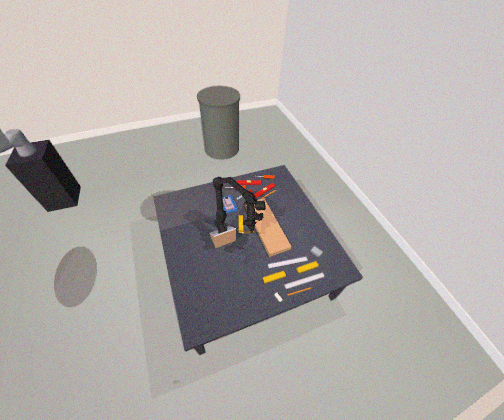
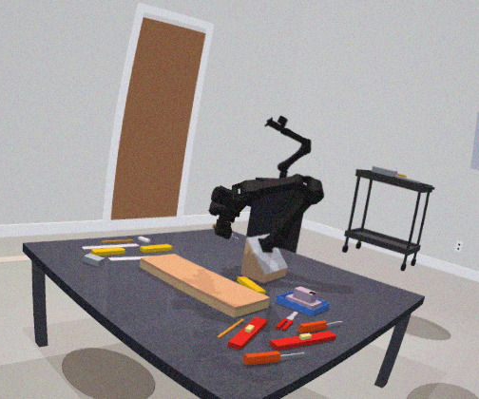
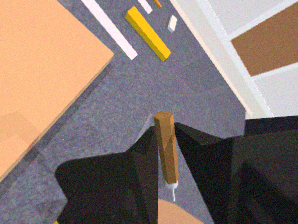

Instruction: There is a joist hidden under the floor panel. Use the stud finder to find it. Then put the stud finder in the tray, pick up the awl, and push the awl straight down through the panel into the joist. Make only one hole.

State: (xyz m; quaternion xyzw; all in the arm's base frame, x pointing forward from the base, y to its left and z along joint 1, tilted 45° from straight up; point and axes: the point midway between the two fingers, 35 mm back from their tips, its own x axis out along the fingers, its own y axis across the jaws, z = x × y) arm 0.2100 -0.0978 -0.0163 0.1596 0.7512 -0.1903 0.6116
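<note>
My gripper [image 1: 250,228] [image 2: 223,235] [image 3: 164,128] is shut on the awl [image 2: 215,227] [image 3: 168,157] by its brown handle. The awl lies roughly level across the fingers, its thin metal tip clear of them. The gripper is above the table, beside the panel on the arm-base side. The tan floor panel [image 1: 277,235] [image 2: 201,280] [image 3: 40,65] lies flat; no hole can be made out in its visible top. The pale pink-grey stud finder [image 1: 228,203] [image 2: 304,294] sits in the blue tray [image 1: 235,209] [image 2: 316,310]. The joist is hidden.
A yellow bar [image 1: 241,223] [image 2: 251,285] lies between panel and arm base. Red bars [image 2: 248,333], orange screwdrivers [image 2: 262,358] and red-handled pliers [image 2: 285,322] lie near the tray. White strips, yellow bars and a grey block [image 1: 316,251] [image 2: 93,259] lie past the panel's other end.
</note>
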